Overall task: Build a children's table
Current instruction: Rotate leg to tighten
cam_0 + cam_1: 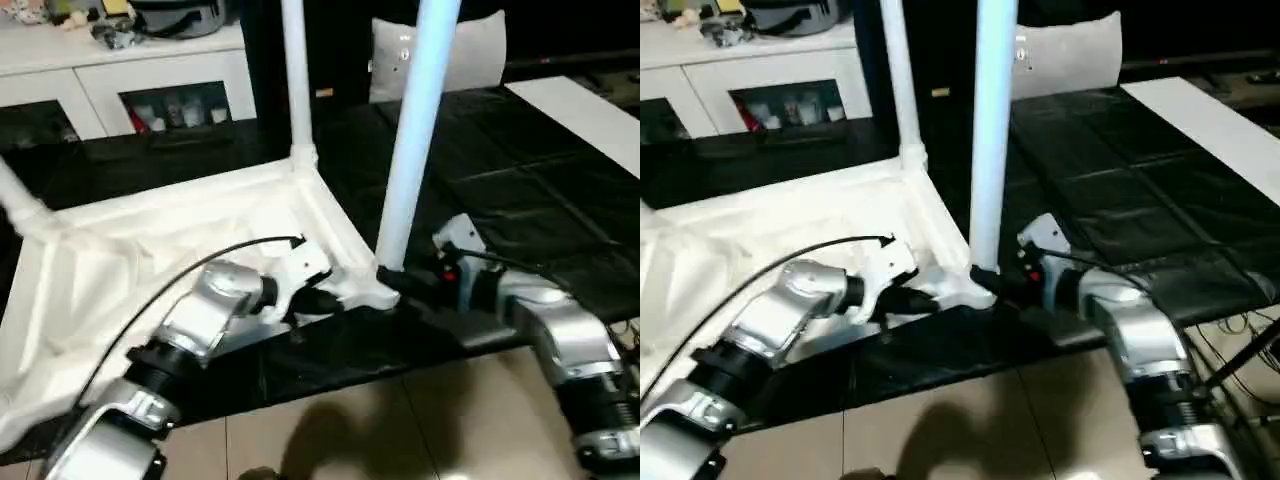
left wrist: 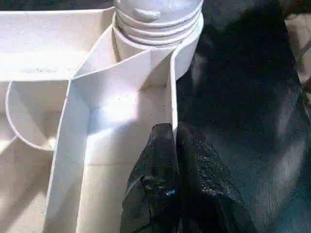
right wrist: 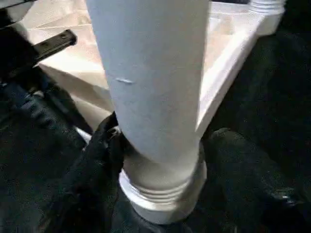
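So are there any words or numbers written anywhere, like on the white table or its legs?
None that can be read.
The table top and the near leg are plain white, with no writing.
The things behind the cabinet glass are too small and blurred to read.
The red spot on the right gripper is too small to tell.

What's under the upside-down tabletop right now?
Black matting covers the surface beneath the tabletop and runs out past its near corner, where a leg stands in its socket. Whatever lies directly beneath the top is hidden by the white plastic.
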